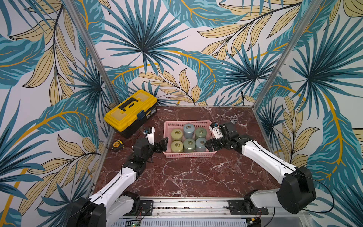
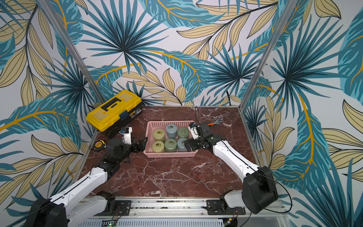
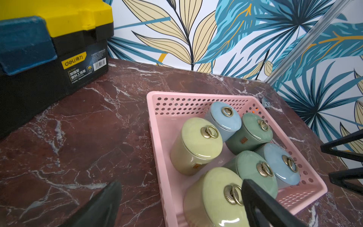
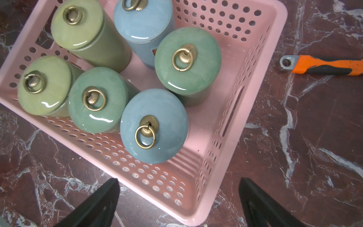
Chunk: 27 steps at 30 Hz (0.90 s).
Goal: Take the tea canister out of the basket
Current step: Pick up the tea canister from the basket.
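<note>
The pink basket (image 1: pixel 188 155) sits mid-table and holds several lidded tea canisters with brass ring pulls, standing upright in two rows. They are yellow-green (image 1: pixel 176 146), green (image 1: pixel 189 144) and blue (image 1: pixel 200 143). My left gripper (image 1: pixel 162 146) is open at the basket's left front corner. In the left wrist view, one of its fingers (image 3: pixel 261 202) lies over the nearest yellow-green canister (image 3: pixel 214 196) and the other is outside the basket's wall (image 3: pixel 152 121). My right gripper (image 1: pixel 209 145) is open at the right front corner, above the basket's wall (image 4: pixel 157 182) and close to a blue canister (image 4: pixel 154 125). Neither gripper holds anything.
A yellow-and-black toolbox (image 1: pixel 130 110) stands at the back left, with a tape measure (image 1: pixel 117 144) at the table's left edge. An orange-handled wrench (image 4: pixel 322 65) lies to the right behind the basket. Patterned walls close in three sides of the table.
</note>
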### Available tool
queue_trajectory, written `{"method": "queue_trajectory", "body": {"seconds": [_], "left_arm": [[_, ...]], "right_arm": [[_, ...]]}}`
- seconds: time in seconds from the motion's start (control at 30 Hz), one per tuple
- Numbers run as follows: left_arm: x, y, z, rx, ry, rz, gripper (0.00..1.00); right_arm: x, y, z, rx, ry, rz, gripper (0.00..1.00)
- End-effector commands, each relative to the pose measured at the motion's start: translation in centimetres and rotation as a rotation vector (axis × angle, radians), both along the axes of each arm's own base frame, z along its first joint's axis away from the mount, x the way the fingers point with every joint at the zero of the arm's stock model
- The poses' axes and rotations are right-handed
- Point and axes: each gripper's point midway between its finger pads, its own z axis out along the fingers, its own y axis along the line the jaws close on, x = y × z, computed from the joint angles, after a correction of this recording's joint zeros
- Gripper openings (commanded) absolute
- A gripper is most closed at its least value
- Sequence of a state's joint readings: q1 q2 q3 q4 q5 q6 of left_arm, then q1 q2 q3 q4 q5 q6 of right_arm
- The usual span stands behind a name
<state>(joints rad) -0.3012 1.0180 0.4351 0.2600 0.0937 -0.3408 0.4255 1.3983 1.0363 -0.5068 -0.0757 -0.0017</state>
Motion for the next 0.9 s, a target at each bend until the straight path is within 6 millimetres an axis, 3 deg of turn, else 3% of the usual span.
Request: {"method": "queue_trajectory", "body": {"seconds": [0.0, 0.4, 0.87], "left_arm": [[-0.2, 0.0, 0.4, -0.021, -0.067, -0.010, 1.00], [-0.5, 0.3, 0.7, 0.001, -0.073, 0.000, 1.00], [-0.5, 0.5, 0.7, 0.004, -0.073, 0.007, 1.00]], "right_arm": [[0.4, 0.0, -0.4, -0.070, -0.006, 0.015, 0.99], [1.3, 2.8, -2.4, -0.098, 0.042, 0.085, 0.99], [2.4, 4.5, -4.2, -0.106, 0.087, 0.112, 0.99]]}}
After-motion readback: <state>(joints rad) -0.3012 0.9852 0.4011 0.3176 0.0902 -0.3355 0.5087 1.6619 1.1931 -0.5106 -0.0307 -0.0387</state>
